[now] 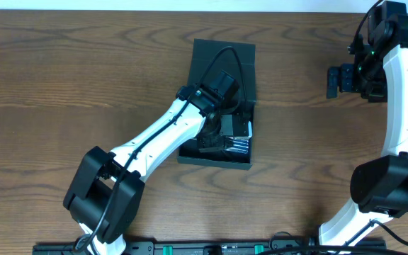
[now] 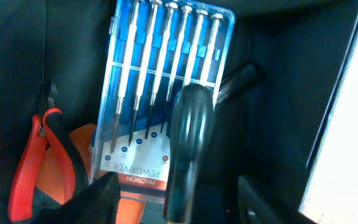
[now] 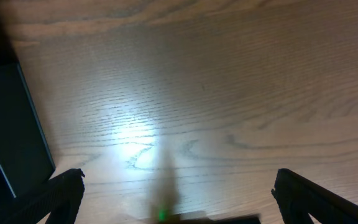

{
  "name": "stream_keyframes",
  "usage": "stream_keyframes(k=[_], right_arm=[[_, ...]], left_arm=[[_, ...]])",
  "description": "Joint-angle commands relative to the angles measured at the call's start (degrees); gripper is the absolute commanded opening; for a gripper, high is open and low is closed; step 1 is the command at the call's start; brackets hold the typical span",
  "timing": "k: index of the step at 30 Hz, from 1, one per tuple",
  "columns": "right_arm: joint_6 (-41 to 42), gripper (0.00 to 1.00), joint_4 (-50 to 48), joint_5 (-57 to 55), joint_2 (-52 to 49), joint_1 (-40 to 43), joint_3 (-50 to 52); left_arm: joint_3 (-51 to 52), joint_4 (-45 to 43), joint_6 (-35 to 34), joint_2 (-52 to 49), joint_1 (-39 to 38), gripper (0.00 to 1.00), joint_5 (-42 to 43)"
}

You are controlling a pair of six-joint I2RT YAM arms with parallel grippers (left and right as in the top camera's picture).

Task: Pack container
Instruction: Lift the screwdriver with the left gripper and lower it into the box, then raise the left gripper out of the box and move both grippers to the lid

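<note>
Wood table (image 1: 83,71) held the box (image 1: 225,57); left pincer (image 2: 179,198) hung inside it, half open, holding nothing. Right pincer (image 3: 176,196), wide open, sat far off.

In the overhead view, the left arm (image 1: 168,131) is covering most of the inside of the container (image 1: 222,53). In the left wrist view, the black handle (image 2: 188,149) is running off at 6 o'clock and the red-handled pliers (image 2: 27,168) at 8 o'clock.

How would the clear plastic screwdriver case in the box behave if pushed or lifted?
The clear plastic screwdriver case looks stiff and flat: probably slides, not rolls. Its glossy lid may be slippery. The black rounded handle lying on it would likely roll off.
</note>
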State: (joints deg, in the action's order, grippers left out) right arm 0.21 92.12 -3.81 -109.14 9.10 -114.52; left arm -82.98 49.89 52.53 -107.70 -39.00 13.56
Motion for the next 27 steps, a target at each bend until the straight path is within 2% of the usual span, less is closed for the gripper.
stream_keyframes(k=[1,5,11,14,16,17,19,20,22,26,27], right_arm=[[0.11,0.99,0.02,0.42,0.07,0.35,0.31],[-0.07,0.99,0.07,0.42,0.07,0.35,0.31],[-0.07,0.99,0.09,1.29,0.07,0.35,0.31],[-0.09,0.99,0.09,5.75,0.07,0.35,0.31],[-0.09,0.98,0.02,13.18,0.07,0.17,0.31],[-0.35,0.91,-0.02,16.37,0.07,0.02,0.31],[-2.82,0.51,-0.46,24.35,0.07,-0.63,0.33],[-3.82,0.34,-0.9,27.54,0.07,-1.11,0.33],[-3.89,0.15,-1.92,29.53,0.07,-2.29,0.33],[-2.95,0.01,-4.57,29.55,-0.17,-5.68,0.33],[-2.51,0.01,-5.33,29.53,-0.37,-6.54,0.33]], left_arm=[[-0.5,0.39,0.0,-0.52,0.2,0.6,0.37],[-0.52,0.52,-1.88,-0.07,0.17,0.6,-0.15],[-0.52,2.99,-9.2,4.81,0.15,0.61,-5.03],[-0.52,4.85,-13.7,8.87,0.39,0.6,-8.44],[-0.52,6.12,-16.98,12.26,1.05,0.6,-10.43],[-0.52,6.54,-18.32,13.84,1.7,0.6,-10.95],[-0.52,6.67,-21.9,16.85,4.02,0.6,-11.28],[-0.52,6.54,-24.04,18.32,5.77,0.61,-11.26],[-0.52,6.16,-27.41,20.26,9.44,0.6,-11.23],[-0.52,3.5,-34.25,21.29,19.93,0.61,-7.54],[-0.52,2.64,-34.75,20.94,22.29,0.6,-5.22]])
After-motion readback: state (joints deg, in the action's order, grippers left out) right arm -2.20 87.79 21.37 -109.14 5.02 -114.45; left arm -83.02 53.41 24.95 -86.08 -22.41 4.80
